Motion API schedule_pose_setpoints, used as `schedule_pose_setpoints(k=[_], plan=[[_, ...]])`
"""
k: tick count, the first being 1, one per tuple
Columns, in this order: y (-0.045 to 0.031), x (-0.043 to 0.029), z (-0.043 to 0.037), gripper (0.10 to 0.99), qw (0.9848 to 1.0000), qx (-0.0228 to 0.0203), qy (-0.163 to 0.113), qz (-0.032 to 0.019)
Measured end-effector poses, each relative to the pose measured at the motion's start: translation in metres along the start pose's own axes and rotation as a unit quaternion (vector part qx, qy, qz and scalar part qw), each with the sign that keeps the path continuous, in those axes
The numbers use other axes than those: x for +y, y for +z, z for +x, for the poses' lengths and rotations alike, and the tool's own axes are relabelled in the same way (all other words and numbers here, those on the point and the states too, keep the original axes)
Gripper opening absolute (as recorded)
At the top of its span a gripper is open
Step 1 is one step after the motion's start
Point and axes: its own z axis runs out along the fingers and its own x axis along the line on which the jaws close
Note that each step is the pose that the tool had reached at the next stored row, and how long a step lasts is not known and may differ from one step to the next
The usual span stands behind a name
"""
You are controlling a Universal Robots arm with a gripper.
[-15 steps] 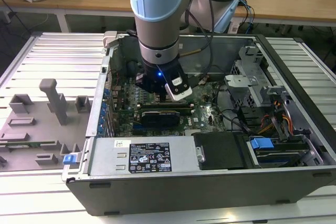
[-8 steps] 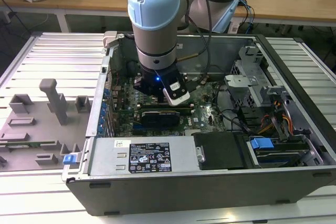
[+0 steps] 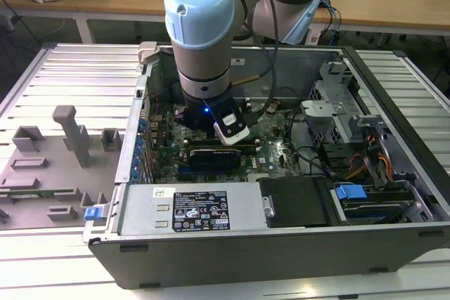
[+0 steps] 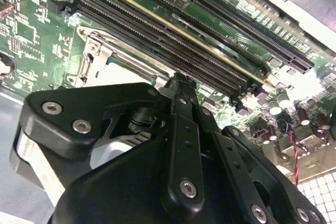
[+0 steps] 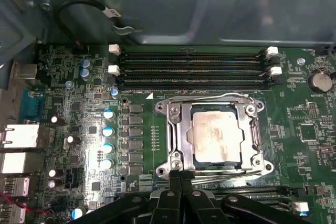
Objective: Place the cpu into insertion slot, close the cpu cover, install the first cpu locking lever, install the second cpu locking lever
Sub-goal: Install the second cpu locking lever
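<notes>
Reaching straight down into the open computer case (image 3: pixel 394 194), the arm (image 3: pixel 200 40) stands nearly upright over the green circuit board (image 5: pixel 68 103), its pale blue wrist joint topmost and the black gripper (image 5: pixel 181 179) lowest, close above the board. In the first wrist view the two fingertips sit side by side with no gap to be seen between them — the jaws are together and hold nothing — and they hover at the edge of the insertion slot (image 5: pixel 176 114), just beside a thin wire lever (image 5: pixel 231 174) that runs along that edge. In the second wrist view the gripper (image 4: pixel 181 85) points its closed tip toward the silver frame by the long black memory slots (image 4: pixel 173 40).

The cpu (image 5: pixel 216 136) lies flat inside the insertion slot, its pale metal top facing up. The cpu cover (image 5: pixel 251 129) lies down around it, so that the chip shows through the cover's large window. Four long memory slots (image 5: pixel 191 67) run along the far side of the socket, well apart from the gripper. In the exterior view a grey tray (image 3: pixel 49 166) with blocky fixtures rests on the slatted table (image 3: pixel 63 68) at the exterior view's left of the case.
</notes>
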Motion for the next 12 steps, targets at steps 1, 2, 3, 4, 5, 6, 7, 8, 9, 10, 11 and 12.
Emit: schedule_pose_setpoints(k=[1, 2, 3, 4, 5, 6, 7, 8, 9, 10, 11, 12], plan=[[-0.0004, -0.0018, -0.0001, 0.106, 1.0000, 0.0000, 0.000, -0.0001], [-0.0007, -0.0029, -0.0001, 0.106, 1.0000, 0.0001, 0.000, -0.0002], [-0.0010, -0.0039, -0.0002, 0.106, 1.0000, 0.0001, -0.001, -0.0004], [-0.0011, -0.0043, -0.0002, 0.106, 1.0000, 0.0002, -0.001, -0.0014], [-0.0013, -0.0050, -0.0002, 0.106, 1.0000, 0.0004, -0.001, -0.0036], [-0.0015, -0.0058, -0.0002, 0.106, 1.0000, 0.0007, -0.002, -0.0084], [-0.0012, -0.0058, 0.0000, 0.106, 0.9999, 0.0009, -0.002, -0.0109], [-0.0010, -0.0059, 0.0009, 0.106, 0.9999, 0.0011, -0.003, -0.0127], [-0.0007, -0.0060, 0.0031, 0.106, 0.9999, 0.0012, -0.003, -0.0132], [-0.0004, -0.0061, 0.0043, 0.106, 0.9999, 0.0012, -0.004, -0.0137], [0.0002, -0.0063, 0.0054, 0.106, 0.9999, 0.0014, -0.004, -0.0152], [0.0006, -0.0065, 0.0056, 0.106, 0.9999, 0.0015, -0.004, -0.0167]])
